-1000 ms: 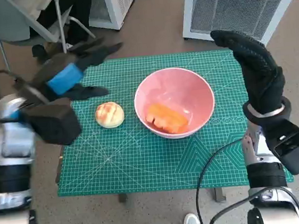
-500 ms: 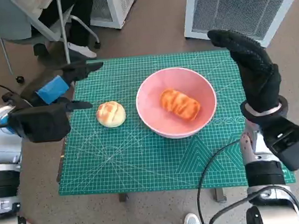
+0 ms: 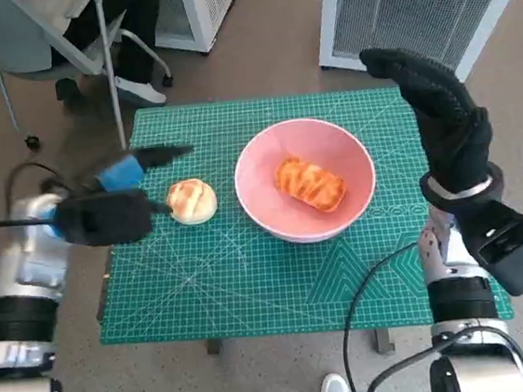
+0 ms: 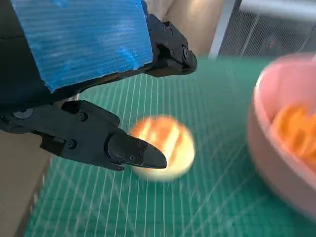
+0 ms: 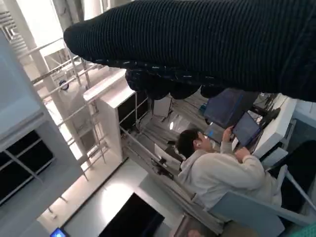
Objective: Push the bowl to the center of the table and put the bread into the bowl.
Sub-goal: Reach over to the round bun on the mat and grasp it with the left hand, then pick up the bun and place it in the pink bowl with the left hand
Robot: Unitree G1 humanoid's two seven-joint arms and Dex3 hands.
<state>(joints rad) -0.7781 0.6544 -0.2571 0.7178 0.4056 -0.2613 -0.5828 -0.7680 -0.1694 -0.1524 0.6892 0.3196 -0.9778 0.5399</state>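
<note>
1. Bread loaf point(image 3: 312, 182) lies inside the pink bowl point(image 3: 262, 156), mid-counter point(image 3: 252, 281).
2. Round bun point(image 3: 192, 200) sits at the bowl's nine o'clock.
3. My left hand point(image 3: 129, 177), spread and empty, hovers beside the bun.
4. My right hand point(image 3: 446, 125) is raised, fingers together, holding nothing.

No text, label, brand, number or sign can be read in any of the three views. The green cutting mat point(image 3: 252, 281) on the table is printed only with pale grid lines, diagonals and small circles; if figures run along its edges, they are too small to make out. The blue tape on the back of the left hand point(image 4: 74, 74) is plain. In the right wrist view, the screen point(image 5: 245, 129) that a seated person point(image 5: 217, 170) holds is too small and dark to show any writing.
</note>
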